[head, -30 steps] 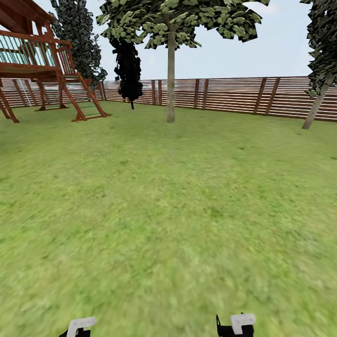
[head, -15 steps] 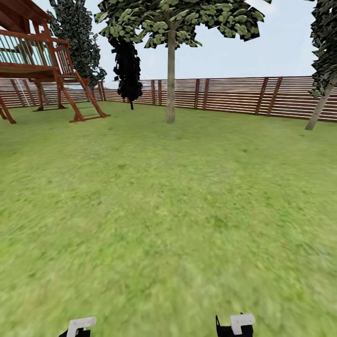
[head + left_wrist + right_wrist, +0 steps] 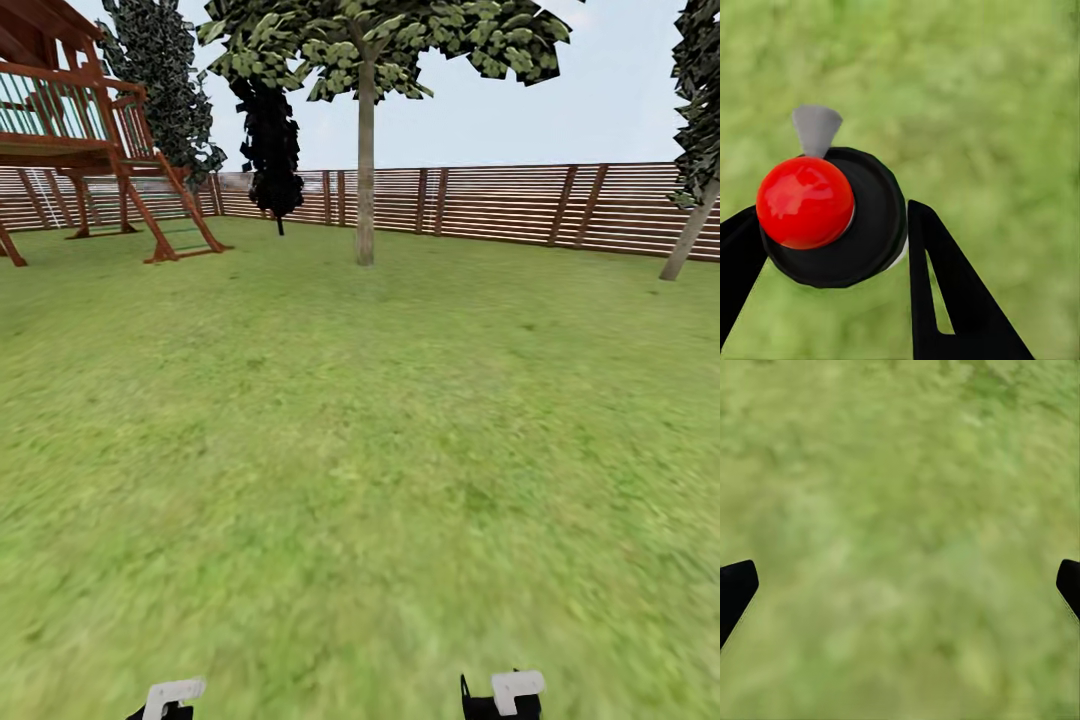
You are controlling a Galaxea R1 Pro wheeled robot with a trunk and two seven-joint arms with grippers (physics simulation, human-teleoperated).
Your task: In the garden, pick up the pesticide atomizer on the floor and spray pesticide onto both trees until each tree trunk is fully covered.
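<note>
Now left fingers [image 3: 832, 247] clamp red-capped atomizer [image 3: 832, 214]; right fingers [image 3: 900, 592] spread over lawn [image 3: 900, 472]; no writing legible.

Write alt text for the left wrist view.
The left gripper holds the pesticide atomizer between its two black fingers, seen from above: a round black top with a shiny red ball and a small grey nozzle. Blurred green lawn lies behind it.

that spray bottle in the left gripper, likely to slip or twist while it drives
The atomizer looks round and glossy, so it might rotate between the left gripper's fingers. The fingers sit on opposite sides of it, so a drop seems unlikely. The red knob and grey nozzle sit off-centre, perhaps pulling it slightly askew.
</note>
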